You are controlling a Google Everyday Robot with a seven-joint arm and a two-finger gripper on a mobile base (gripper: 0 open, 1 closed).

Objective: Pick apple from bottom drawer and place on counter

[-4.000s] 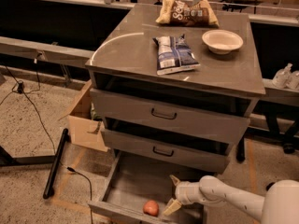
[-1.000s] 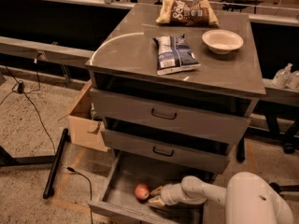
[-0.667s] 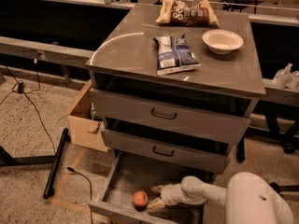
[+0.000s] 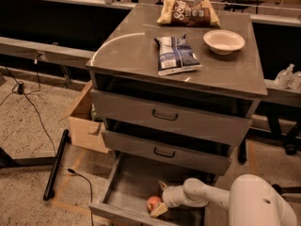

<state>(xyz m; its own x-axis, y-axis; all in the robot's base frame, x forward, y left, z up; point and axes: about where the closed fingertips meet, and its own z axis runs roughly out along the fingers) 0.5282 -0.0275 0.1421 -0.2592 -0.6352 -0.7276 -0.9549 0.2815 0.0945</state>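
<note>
One apple [image 4: 153, 203] near front of bottom drawer [image 4: 134, 180], between tips of gripper [image 4: 160, 197]; fingers apart, not clamped yet. Risk: if one finger touches first, round fruit rolls off along drawer floor, or slips on lift. Vs 0.7 s ago: apple closer in to gripper. Bench [image 4: 127, 51] well above.

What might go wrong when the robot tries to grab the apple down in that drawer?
1. The apple is round and lies loose on the floor of the bottom drawer, right at the open gripper. A small nudge might roll it away.
2. The closed drawer sits just above the arm, so lifting too soon might bump it.
3. The counter already holds a bowl and snack bags, so a bare spot is safest for the apple.
</note>
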